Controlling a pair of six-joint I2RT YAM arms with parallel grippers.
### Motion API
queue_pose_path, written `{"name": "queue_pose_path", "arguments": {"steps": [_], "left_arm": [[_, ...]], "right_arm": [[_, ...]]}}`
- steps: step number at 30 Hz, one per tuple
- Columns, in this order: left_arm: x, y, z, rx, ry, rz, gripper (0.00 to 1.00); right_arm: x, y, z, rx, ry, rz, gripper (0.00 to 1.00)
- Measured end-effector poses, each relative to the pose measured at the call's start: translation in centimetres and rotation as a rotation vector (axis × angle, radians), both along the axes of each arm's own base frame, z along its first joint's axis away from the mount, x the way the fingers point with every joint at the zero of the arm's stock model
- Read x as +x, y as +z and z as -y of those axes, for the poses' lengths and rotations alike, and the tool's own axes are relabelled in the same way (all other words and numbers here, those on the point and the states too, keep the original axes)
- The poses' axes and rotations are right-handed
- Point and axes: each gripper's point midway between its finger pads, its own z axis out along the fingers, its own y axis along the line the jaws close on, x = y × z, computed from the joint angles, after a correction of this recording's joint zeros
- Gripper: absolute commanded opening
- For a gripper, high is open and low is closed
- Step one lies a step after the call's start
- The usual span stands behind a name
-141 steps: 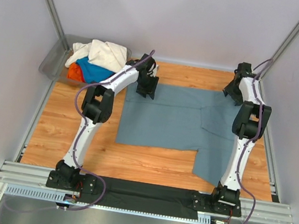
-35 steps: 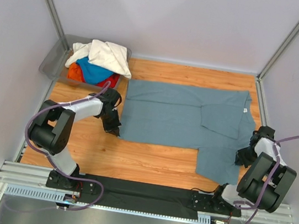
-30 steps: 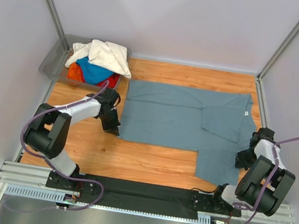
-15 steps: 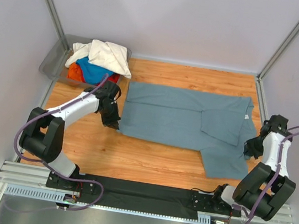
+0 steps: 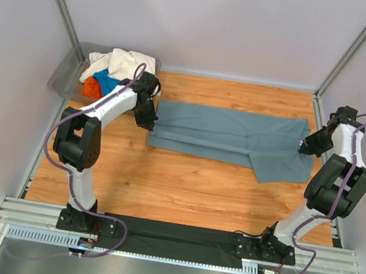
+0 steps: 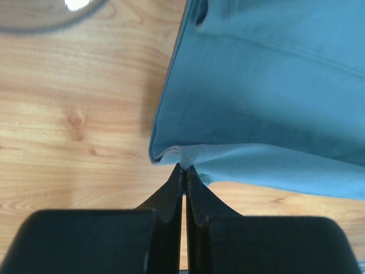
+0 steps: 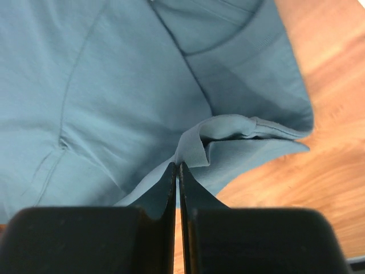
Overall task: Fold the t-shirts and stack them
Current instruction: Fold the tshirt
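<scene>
The grey-blue shirt (image 5: 228,133) lies stretched across the far half of the table (image 5: 182,191), and the first fold looks about half made: its near edge is doubled over toward the far edge, forming a long narrow band, while one flap on the right sticks out nearer than the rest and lies unevenly. The left gripper (image 6: 183,169) has its jaws pressed together on a thin lip of cloth at the shirt's left end, lifted just off the wood. The right gripper (image 7: 177,166) is likewise closed tight on a bunched fold of the same shirt at its right end. Judging from this, the lengthwise fold needs to be laid down and smoothed, then the shirt folded crosswise into a compact packet; none of that is done yet. The cream shirt (image 5: 122,62), the blue shirt (image 5: 106,83) and the red-orange shirt (image 5: 91,88) sit heaped in the bin (image 5: 64,74) at the far left corner, untouched and unfolded, and no stack exists anywhere on the table. So most of the task remains.
</scene>
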Motion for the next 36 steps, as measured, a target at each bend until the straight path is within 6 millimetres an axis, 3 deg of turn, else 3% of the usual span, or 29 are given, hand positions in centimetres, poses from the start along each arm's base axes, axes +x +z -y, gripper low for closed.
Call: {"name": "queue_pose_path", "arguments": {"steps": [7, 25, 28, 29, 30, 31, 32, 36], "left_arm": [[2.7, -1.4, 0.1, 0.023, 0.010, -0.029, 0.00], [4.8, -3.2, 0.0, 0.044, 0.032, -0.067, 0.00], [5.3, -3.3, 0.2, 0.040, 0.030, -0.065, 0.15], [5.4, -3.3, 0.2, 0.040, 0.028, -0.065, 0.36], [5.5, -3.3, 0.2, 0.043, 0.021, -0.064, 0.45], [5.6, -3.3, 0.2, 0.044, 0.018, -0.061, 0.52], [5.6, -3.3, 0.1, 0.049, 0.019, -0.060, 0.57], [5.3, -2.8, -0.4, 0.066, 0.002, -0.050, 0.62]], "right_arm": [[3.2, 0.6, 0.5, 0.010, 0.038, 0.032, 0.00], [7.7, -0.7, 1.2, 0.078, 0.059, 0.029, 0.02], [8.2, -1.2, 1.1, 0.085, 0.064, 0.025, 0.09], [8.4, -1.4, 1.1, 0.087, 0.066, 0.022, 0.12], [8.7, -1.6, 1.2, 0.087, 0.068, 0.023, 0.25], [9.1, -1.8, 1.3, 0.087, 0.066, 0.025, 0.31], [9.5, -2.1, 1.5, 0.084, 0.069, 0.027, 0.35], [11.7, -2.1, 3.1, 0.034, 0.089, 0.043, 0.50]]}}
